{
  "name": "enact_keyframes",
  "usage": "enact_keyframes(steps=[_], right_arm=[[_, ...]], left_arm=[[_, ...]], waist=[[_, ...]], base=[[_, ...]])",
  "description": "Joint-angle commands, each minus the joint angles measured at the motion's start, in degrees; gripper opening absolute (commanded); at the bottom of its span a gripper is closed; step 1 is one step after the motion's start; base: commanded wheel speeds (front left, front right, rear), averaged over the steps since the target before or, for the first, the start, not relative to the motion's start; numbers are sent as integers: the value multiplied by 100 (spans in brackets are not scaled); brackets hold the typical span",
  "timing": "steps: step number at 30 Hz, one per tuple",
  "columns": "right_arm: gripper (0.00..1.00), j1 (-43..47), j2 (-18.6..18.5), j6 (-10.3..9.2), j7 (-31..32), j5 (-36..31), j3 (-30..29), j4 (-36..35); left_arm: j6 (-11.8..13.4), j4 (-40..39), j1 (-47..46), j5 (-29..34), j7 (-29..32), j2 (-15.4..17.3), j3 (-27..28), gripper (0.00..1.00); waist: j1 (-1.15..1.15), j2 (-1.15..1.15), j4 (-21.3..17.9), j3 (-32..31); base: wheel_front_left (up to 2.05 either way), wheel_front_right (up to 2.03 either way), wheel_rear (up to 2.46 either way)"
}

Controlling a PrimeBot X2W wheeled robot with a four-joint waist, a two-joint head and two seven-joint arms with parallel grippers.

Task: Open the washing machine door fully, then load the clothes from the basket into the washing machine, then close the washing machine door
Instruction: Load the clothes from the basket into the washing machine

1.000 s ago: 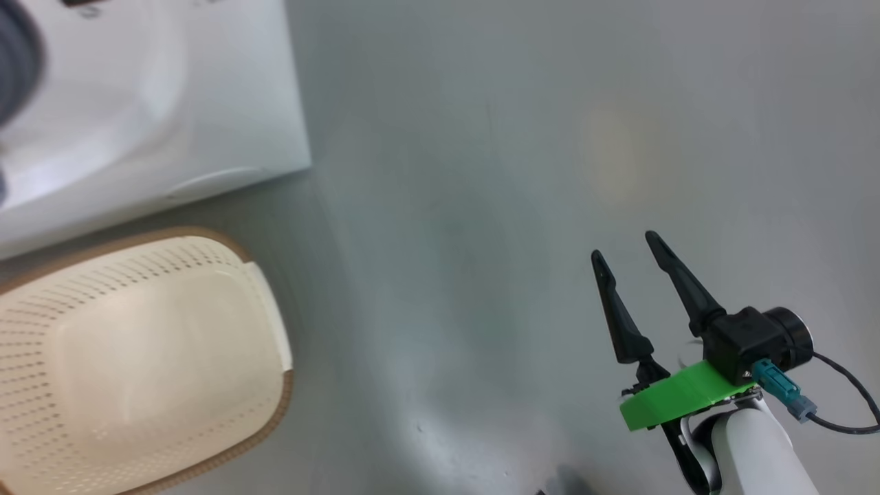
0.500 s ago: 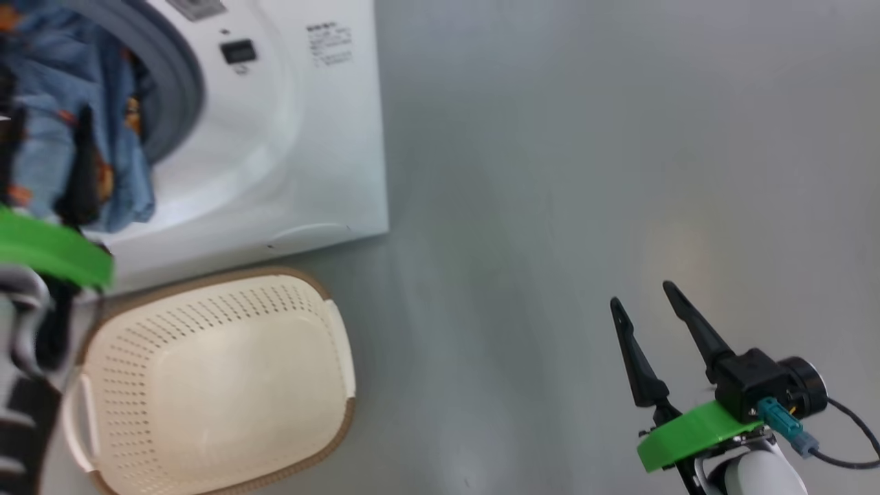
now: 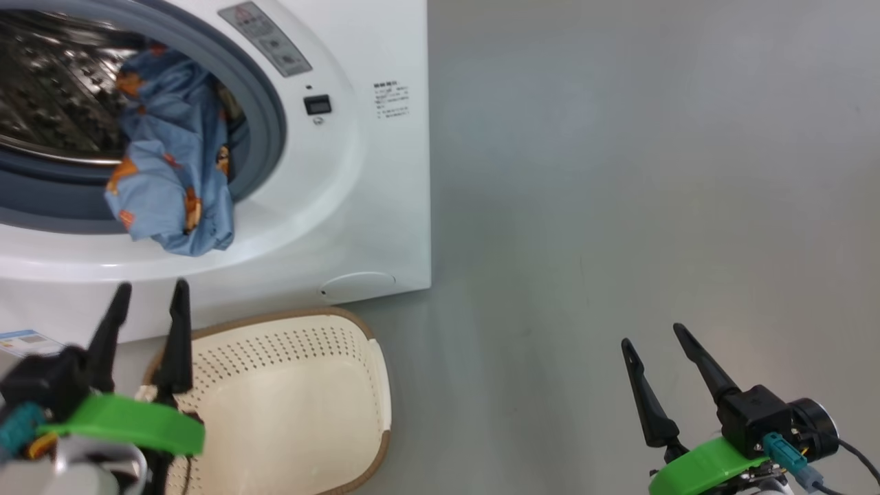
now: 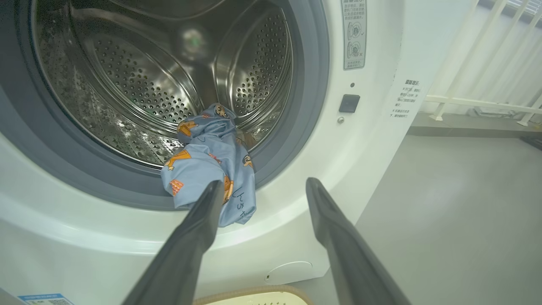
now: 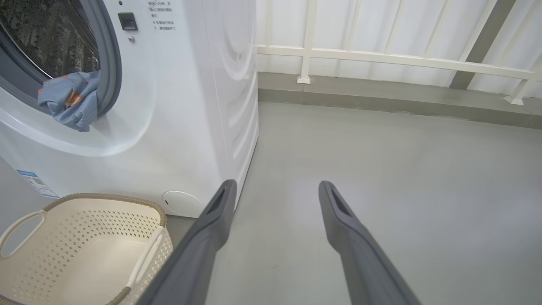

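The white washing machine (image 3: 357, 172) stands with its steel drum (image 4: 139, 84) exposed; the washing machine door is out of view. A light blue garment with orange print (image 3: 172, 179) hangs over the grey gasket lip, half in and half out of the drum (image 4: 211, 173). The cream basket (image 3: 295, 405) sits on the floor in front of the machine, and the part of its inside that I can see is bare. My left gripper (image 3: 152, 285) is open above the basket's far left corner, in front of the garment and apart from it. My right gripper (image 3: 653, 335) is open over bare floor at the lower right.
Grey floor (image 3: 619, 206) stretches to the right of the machine. A white railing (image 5: 381, 57) runs along the far wall. A blue label sticker (image 3: 27, 340) is on the machine's lower front, and a round service cover (image 3: 357, 283) is near its bottom corner.
The head camera has swung towards the machine, bringing the drum into view. My left gripper was at the blue garment half a second ago and now sits further back, free of it. The right gripper stays open.
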Motion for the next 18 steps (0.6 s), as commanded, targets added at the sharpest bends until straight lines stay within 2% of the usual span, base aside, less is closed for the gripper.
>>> enact_keyframes(steps=[1, 8, 13, 18], right_arm=[[100, 81, -31, 9, 9, -3, 119, -160], [100, 172, -30, 9, 26, 46, 211, -167], [100, 188, -29, 9, 29, 68, 280, -148], [100, 162, -29, 9, 13, 106, 315, -115]], left_arm=[[113, -314, 166, 155, -30, 29, 339, 100], [228, -706, 912, 713, -30, -573, 656, 100], [101, -692, 1171, 1342, -30, -780, 734, 100], [-39, -621, 1364, 1609, -30, -1082, 916, 100]], waist=[[0, 0, 120, -205], [0, 0, 134, -378], [0, 0, 114, -440], [0, 0, 70, -476]], base=[[0, 0, 0], [0, 0, 0], [0, 0, 0], [0, 0, 0]])
